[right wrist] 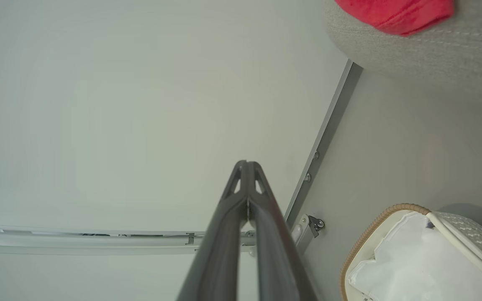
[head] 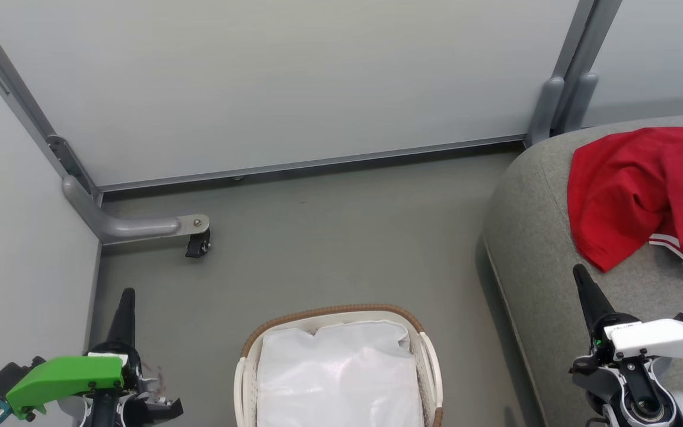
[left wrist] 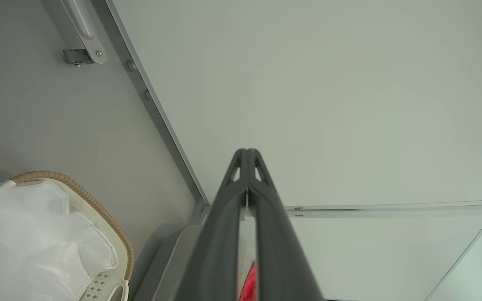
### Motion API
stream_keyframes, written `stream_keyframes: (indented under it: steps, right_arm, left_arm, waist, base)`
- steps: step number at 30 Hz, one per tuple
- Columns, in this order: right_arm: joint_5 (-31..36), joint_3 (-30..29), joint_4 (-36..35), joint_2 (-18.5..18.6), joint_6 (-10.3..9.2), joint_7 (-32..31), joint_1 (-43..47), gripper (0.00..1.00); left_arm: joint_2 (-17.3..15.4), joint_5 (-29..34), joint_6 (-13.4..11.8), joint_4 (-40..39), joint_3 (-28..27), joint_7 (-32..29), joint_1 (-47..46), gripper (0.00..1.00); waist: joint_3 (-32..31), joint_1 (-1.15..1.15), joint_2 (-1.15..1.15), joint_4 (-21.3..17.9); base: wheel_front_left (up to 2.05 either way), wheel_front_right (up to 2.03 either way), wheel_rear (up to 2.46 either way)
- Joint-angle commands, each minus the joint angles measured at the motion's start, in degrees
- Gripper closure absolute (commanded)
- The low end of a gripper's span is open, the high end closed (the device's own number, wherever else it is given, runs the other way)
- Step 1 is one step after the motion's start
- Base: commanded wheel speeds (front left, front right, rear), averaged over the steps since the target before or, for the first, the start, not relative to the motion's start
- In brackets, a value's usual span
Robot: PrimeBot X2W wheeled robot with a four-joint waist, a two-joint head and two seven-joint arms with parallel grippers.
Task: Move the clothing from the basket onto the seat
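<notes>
The red clothing (head: pixel 632 190) lies heaped on the grey seat (head: pixel 531 237) at far right, just beyond the right gripper (head: pixel 581 276) and apart from it. The right gripper and the left gripper (head: pixel 125 305) each have fingers pressed together, empty. The basket (head: pixel 329 312) sits near centre, between them.

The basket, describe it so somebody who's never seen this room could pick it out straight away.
Start at the big grey seat on the right; the basket stands on the grey floor just left of it, at the head view's bottom middle. It is oval white perforated plastic holding a shiny white liner sheet, and its brown woven rim marks it out.
</notes>
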State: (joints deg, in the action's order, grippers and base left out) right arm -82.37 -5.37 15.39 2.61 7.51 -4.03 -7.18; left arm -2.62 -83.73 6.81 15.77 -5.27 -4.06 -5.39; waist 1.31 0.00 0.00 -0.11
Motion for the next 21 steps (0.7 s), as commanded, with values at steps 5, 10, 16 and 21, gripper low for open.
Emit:
stream_keyframes:
  steps: [5, 10, 16, 21]
  right_arm:
    - [-3.1, -0.5, -0.8, 0.4, -0.03, -0.9, 0.8, 1.0]
    - [-5.3, -0.8, -1.0, 0.4, -0.03, -1.5, 0.9, 1.0]
    - [-7.6, -1.0, -1.3, 0.4, -0.03, -2.1, 1.1, 1.0]
    - [-10.2, -1.3, -1.6, 0.4, -0.04, -2.8, 1.3, 1.0]
  left_arm:
    - [-0.4, -2.8, 0.4, -0.7, -0.5, -0.8, -1.1, 1.0]
    - [-0.4, -4.7, 0.6, -1.1, -0.8, -1.4, -1.1, 1.0]
    - [-0.4, -6.7, 0.7, -1.5, -1.1, -2.0, -1.2, 1.0]
    - [-0.4, -8.9, 0.9, -1.9, -1.4, -2.7, -1.2, 1.0]
  waist:
    - [-0.3, 0.0, 0.0, 0.0]
    - [-0.5, 0.0, 0.0, 0.1]
    - [-0.8, 0.0, 0.0, 0.1]
    - [-1.1, 0.0, 0.0, 0.1]
  base:
    - [0.0, 0.0, 0.0]
    - [0.0, 0.0, 0.0]
    - [0.0, 0.0, 0.0]
    - [0.0, 0.0, 0.0]
